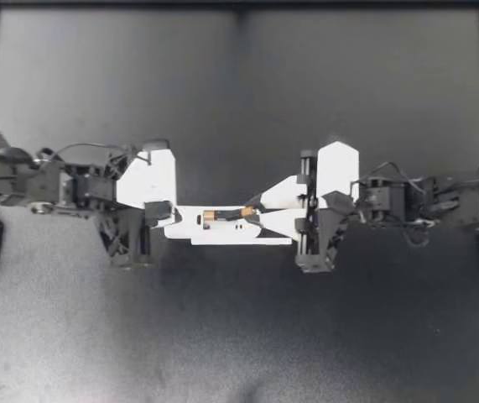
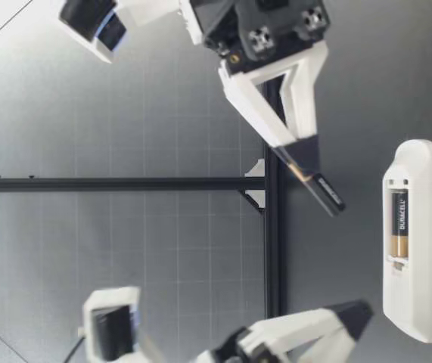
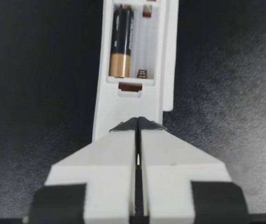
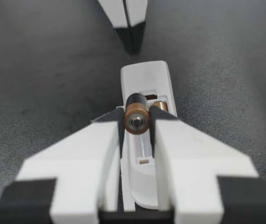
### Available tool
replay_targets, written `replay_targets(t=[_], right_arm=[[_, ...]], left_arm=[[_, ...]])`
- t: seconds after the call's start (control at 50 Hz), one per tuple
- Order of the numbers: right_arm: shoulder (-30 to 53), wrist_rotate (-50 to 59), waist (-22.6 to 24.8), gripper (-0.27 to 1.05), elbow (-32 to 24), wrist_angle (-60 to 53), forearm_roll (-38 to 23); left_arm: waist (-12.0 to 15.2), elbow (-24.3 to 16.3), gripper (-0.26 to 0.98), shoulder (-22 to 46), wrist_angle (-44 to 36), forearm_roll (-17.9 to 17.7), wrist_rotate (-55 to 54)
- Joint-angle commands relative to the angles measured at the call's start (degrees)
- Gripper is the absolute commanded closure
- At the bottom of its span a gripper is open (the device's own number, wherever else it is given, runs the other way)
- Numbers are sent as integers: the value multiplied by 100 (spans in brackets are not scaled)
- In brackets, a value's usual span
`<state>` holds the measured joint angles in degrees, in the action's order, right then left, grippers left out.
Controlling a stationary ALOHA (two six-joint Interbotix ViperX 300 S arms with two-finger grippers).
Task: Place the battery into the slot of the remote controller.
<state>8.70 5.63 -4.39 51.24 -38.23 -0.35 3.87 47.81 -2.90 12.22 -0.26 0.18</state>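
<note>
My left gripper (image 1: pixel 164 215) had its fingers pressed together with nothing between them. Its tips were poised low over the end of the remote controller (image 1: pixel 231 234) nearest my left arm, though whether they touched it could not be told. The remote controller lay around the middle of the tabletop (image 1: pixel 239 336), lengthwise between the two arms, with its compartment open and facing up. A seated battery (image 3: pixel 122 39) already filled one side of the compartment, and the empty bay (image 3: pixel 144 42) beside it was bare. Above that opening a second battery (image 2: pixel 326 195) hung tilted and clear of the remote, pinched from both sides by my right gripper (image 1: pixel 252 214). By my reckoning the job stood about halfway: the battery was fetched and brought over the slot, but not yet lowered, lined up and pressed home.
</note>
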Motion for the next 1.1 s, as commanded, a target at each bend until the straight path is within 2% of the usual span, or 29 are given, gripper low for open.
replay_targets(t=[0.0, 0.48, 1.08], right_arm=[[18, -9, -35, 74, -149, -70, 9], [396, -9, -44, 74, -404, 9, 9], [615, -9, -35, 74, -738, 984, -35]], left_arm=[[26, -123, 89, 35, -35, 9, 0], [88, 70, 89, 281, -510, 0, -35], [88, 132, 89, 272, -519, -44, -44]])
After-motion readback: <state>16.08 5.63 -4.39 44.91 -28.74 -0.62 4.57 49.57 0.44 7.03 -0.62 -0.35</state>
